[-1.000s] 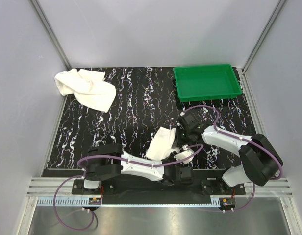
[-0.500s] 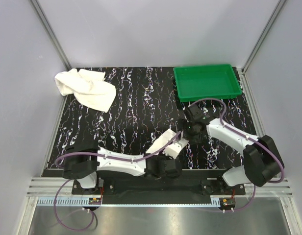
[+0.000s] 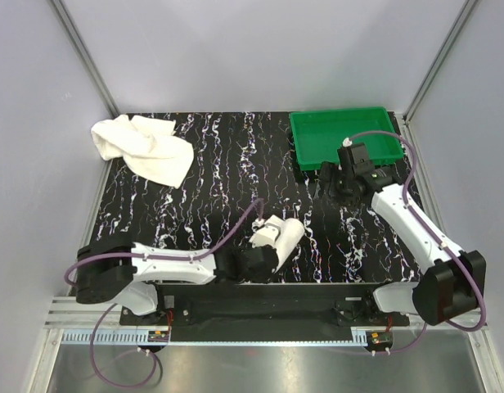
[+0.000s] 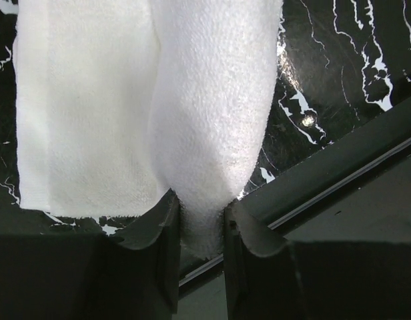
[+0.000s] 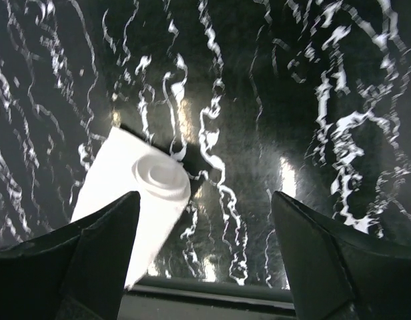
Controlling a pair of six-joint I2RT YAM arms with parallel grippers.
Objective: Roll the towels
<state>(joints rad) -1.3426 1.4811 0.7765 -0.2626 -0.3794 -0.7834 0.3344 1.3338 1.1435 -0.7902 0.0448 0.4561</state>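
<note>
The smaller towel (image 3: 285,235) is a white roll near the table's front middle. My left gripper (image 3: 263,248) is shut on one end of it. In the left wrist view the roll (image 4: 212,100) narrows into a pinched tip between the fingers (image 4: 167,227), and the gripper (image 4: 200,208) holds it over the front edge. The right wrist view shows the roll's spiral end (image 5: 159,175). My right gripper (image 5: 205,260) hangs open above the table, well apart from the roll. From above, that gripper (image 3: 335,182) is beside the tray. The larger towel (image 3: 146,147) lies crumpled at the back left.
A green tray (image 3: 334,135) stands at the back right, just behind the right wrist. The black marbled table (image 3: 227,172) ends at a metal rail (image 3: 260,307) along the front. Grey walls enclose the left, back and right sides.
The right gripper opened, let go of the small towel and pulled back toward the tray. The left gripper turned nearly in place, still holding the towel, which is now a roll.
</note>
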